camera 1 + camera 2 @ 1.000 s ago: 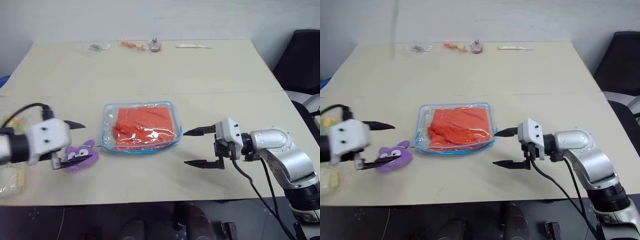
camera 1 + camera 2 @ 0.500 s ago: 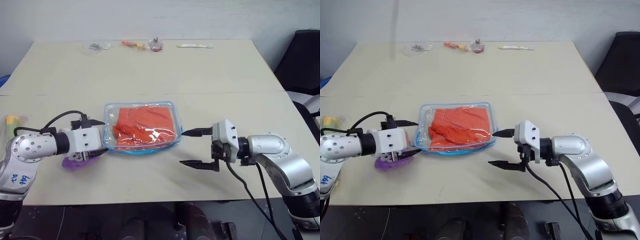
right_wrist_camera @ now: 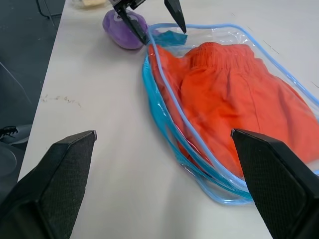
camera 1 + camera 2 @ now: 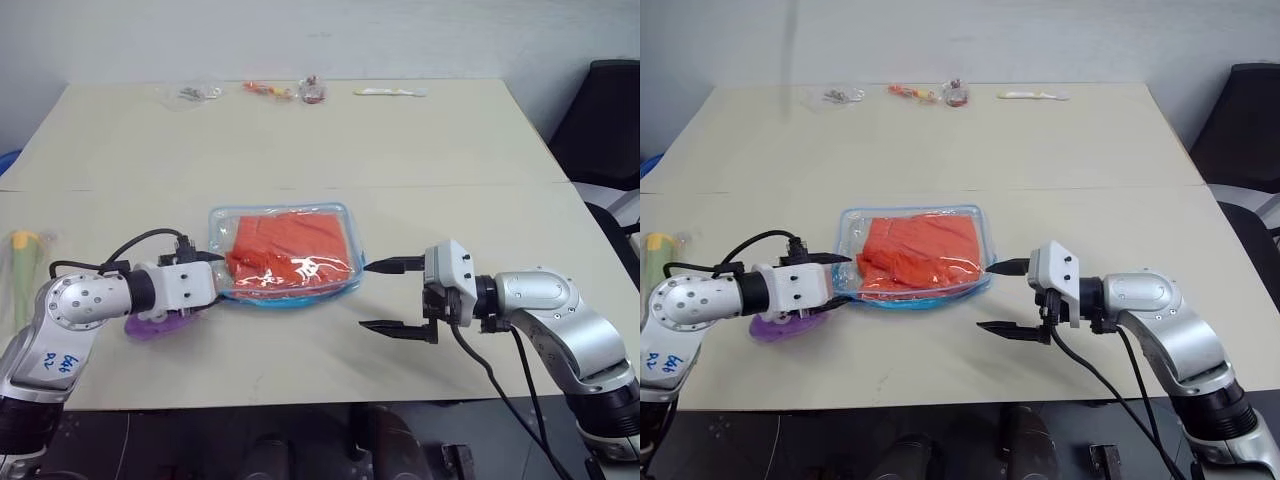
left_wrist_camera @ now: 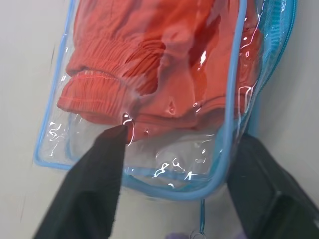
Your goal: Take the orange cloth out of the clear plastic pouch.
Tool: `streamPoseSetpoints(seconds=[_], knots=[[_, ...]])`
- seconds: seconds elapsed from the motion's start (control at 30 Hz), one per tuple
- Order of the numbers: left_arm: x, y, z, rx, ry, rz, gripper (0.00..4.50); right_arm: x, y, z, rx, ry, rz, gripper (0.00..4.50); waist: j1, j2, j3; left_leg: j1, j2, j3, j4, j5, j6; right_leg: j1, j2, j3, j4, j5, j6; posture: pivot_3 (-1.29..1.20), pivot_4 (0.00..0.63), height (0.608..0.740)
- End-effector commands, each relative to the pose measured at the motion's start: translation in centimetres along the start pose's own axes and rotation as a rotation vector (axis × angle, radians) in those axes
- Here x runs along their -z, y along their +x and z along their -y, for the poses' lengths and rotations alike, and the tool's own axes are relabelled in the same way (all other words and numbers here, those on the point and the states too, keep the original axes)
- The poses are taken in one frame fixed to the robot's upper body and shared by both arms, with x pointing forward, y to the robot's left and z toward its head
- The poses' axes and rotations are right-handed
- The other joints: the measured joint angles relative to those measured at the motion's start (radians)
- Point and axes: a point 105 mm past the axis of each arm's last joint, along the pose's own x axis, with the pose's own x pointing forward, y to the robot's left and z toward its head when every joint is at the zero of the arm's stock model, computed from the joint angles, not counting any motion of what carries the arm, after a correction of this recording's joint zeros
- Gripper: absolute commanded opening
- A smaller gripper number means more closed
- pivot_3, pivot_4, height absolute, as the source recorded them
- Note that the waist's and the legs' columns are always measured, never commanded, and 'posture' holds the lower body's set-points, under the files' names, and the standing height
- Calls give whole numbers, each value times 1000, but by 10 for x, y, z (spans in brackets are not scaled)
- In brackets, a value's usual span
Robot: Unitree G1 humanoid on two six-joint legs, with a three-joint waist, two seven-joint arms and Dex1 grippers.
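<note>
A: On the bench (image 4: 450,140), how many things do you count?

B: One clear plastic pouch (image 4: 284,255) lying flat near the middle, with one orange cloth (image 4: 290,248) folded up inside it. One small purple plush toy (image 4: 150,325) sits just beside the pouch on the robot's left. Along the far edge there are a few small items (image 4: 285,92), too small to tell apart, plus one pale stick-like piece (image 4: 385,92). At the left edge lies one yellow-green stick in a clear wrapper (image 4: 22,243).

A: And the hands?

B: Two. The left hand (image 4: 212,275) is at the pouch's left end, partly open. In the left wrist view its two black fingers (image 5: 92,179) straddle the pouch's blue-trimmed corner, one on the clear plastic over the cloth's edge, the other outside the trim. I cannot tell whether they are actually pinching the plastic.

A: The right one?

B: The right hand (image 4: 385,295) hangs just beside the pouch's right end, its jaws spread wide, one above the other. It holds nothing and touches nothing; a small gap separates the upper fingertip from the pouch.

A: So the cloth is still inside?

B: Yes, wholly within the pouch.
</note>
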Motion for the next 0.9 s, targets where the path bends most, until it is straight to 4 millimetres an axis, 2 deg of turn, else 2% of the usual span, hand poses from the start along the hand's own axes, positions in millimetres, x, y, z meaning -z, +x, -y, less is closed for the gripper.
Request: streamPoseSetpoints(seconds=[0.03,0.17,0.3,0.4,0.5,0.8,0.9], knots=[[-6,-4,-10,-54,25,15,1484,-11,-1,0,7,-53,31,4500,0,0,0,0,0,0,0,0,0,0,0,0,0,0,0,0,150,740],[-10,-5,-12,-48,5,34,126,-9,-3,0,9,-56,23,4500,-1,0,0,0,0,0,0,0,0,0,0,0,0,0,0,0,150,740],[-28,-13,-12,-9,-68,124,57,-7,-3,-2,6,-69,12,4500,0,0,0,0,0,0,0,0,0,0,0,0,0,0,0,0,150,740],[-42,-18,-20,-14,-130,175,57,-5,-1,-4,10,-79,8,4500,1,0,0,0,0,0,0,0,0,0,0,0,0,0,0,0,150,740],[-50,-17,-25,-19,-173,205,0,-6,3,-4,23,-91,17,3945,1,0,0,0,0,0,1,0,0,0,0,0,0,0,0,0,150,740],[-60,-1,-21,-13,-215,234,0,-4,33,1,72,-198,6,832,-1,0,0,0,0,0,1,0,0,0,0,0,1,0,0,0,150,740],[-63,6,-19,-14,-243,242,0,2,46,1,73,-233,-16,832,-1,0,0,0,-1,0,2,0,0,0,0,0,1,0,0,0,150,740]])
